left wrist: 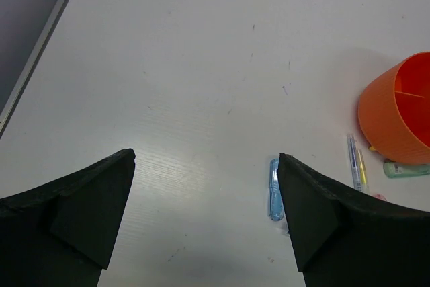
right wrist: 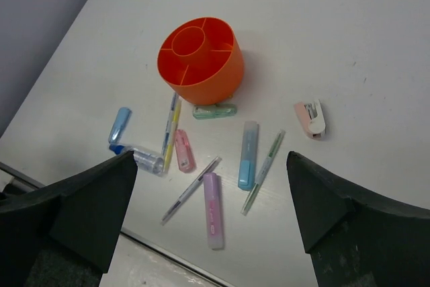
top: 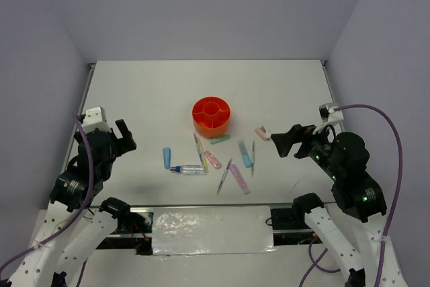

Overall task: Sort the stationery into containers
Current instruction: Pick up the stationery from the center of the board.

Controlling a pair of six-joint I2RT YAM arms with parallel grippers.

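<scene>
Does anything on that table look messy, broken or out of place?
Nothing looks broken or spilled. The pens and markers lie scattered at all angles on the table, in front of the orange organiser, whose visible compartments look empty. A small pink-white item lies apart from the rest, off to the right.

Left gripper [left wrist: 206, 159], black fingers spread wide above a white table [left wrist: 168, 65]. A blue marker [left wrist: 274, 189] lies beside the right finger, and an orange organiser [left wrist: 396, 115] sits at the right edge.
</scene>
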